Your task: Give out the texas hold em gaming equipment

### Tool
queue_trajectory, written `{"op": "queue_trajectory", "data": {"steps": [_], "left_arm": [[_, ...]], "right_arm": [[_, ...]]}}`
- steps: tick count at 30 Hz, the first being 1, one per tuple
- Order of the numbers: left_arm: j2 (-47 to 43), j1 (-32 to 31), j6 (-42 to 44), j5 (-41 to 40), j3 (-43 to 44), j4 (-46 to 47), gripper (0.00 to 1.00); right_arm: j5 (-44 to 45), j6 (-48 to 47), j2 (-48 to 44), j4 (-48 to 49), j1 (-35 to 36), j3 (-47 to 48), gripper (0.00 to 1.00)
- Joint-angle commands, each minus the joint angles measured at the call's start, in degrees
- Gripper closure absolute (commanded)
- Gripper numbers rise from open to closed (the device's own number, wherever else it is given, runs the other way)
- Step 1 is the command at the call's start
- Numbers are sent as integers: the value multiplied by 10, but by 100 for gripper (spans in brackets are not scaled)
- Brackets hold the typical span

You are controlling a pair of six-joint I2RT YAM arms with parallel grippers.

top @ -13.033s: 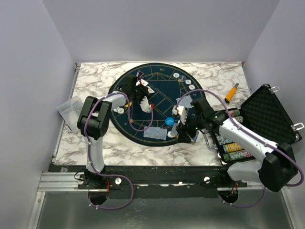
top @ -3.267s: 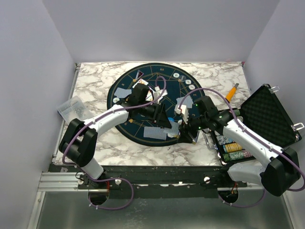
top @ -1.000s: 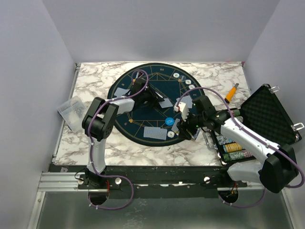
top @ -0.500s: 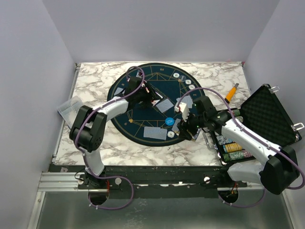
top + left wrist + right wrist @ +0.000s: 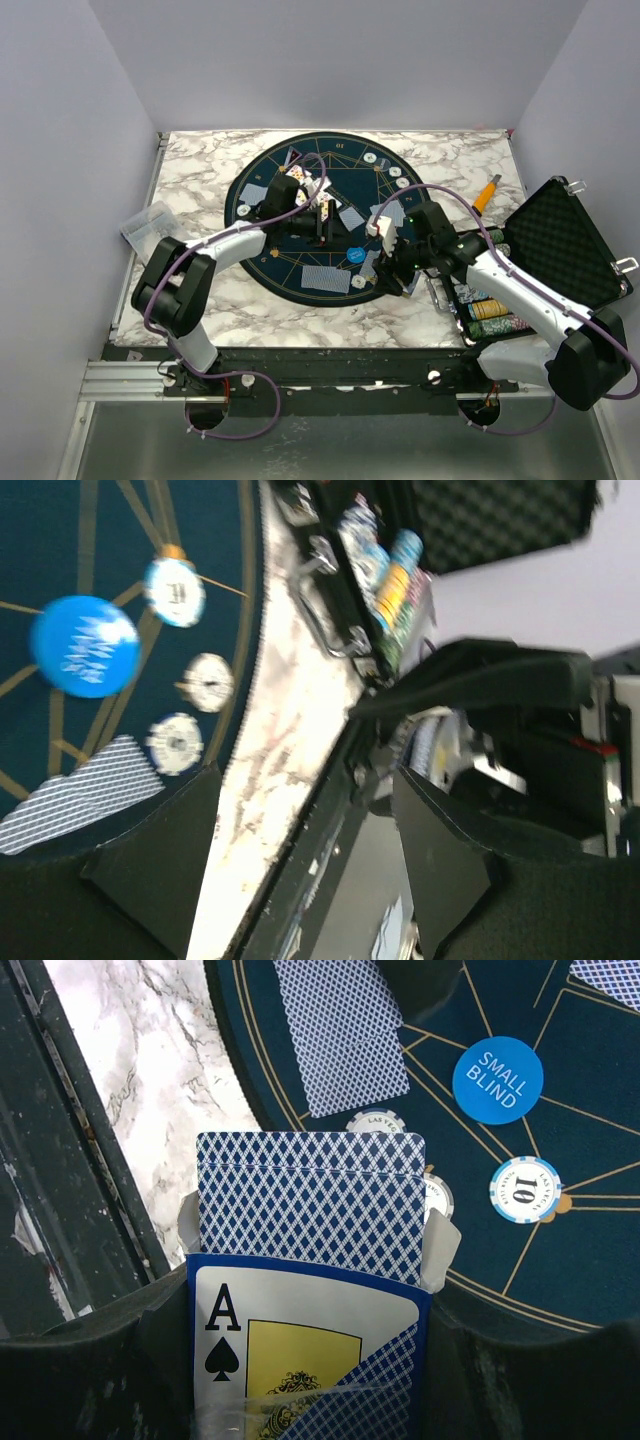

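Mid-deal at the lower-right edge of the mat (image 5: 262, 262): right gripper (image 5: 388, 262) clamps the card box (image 5: 300, 1345), deck (image 5: 310, 1195) poking out; left gripper (image 5: 322, 222) hangs mid-frame, jaws apart, empty (next, I'd guess, draw the top card).

The top camera looks down from above and behind my bases, far enough to hold the whole table (image 5: 190, 170). My left wrist camera, rolled sideways and blurred, looks out close past my left fingers (image 5: 150, 870). The right one looks steeply down beyond my right fingers (image 5: 90, 1380). All three, I think, share the blue disc (image 5: 354, 254) (image 5: 84, 645) (image 5: 497, 1080).
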Motion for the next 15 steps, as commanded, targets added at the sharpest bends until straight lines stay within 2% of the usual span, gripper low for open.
{"op": "queue_trajectory", "data": {"steps": [1, 12, 15], "left_arm": [[-15, -41, 18, 100, 2, 62, 29], [27, -90, -3, 112, 16, 78, 33], [40, -93, -10, 106, 19, 78, 38]], "right_arm": [[-23, -8, -8, -14, 2, 5, 99], [-28, -10, -10, -18, 2, 6, 99], [-32, -10, -13, -19, 2, 8, 99]]}}
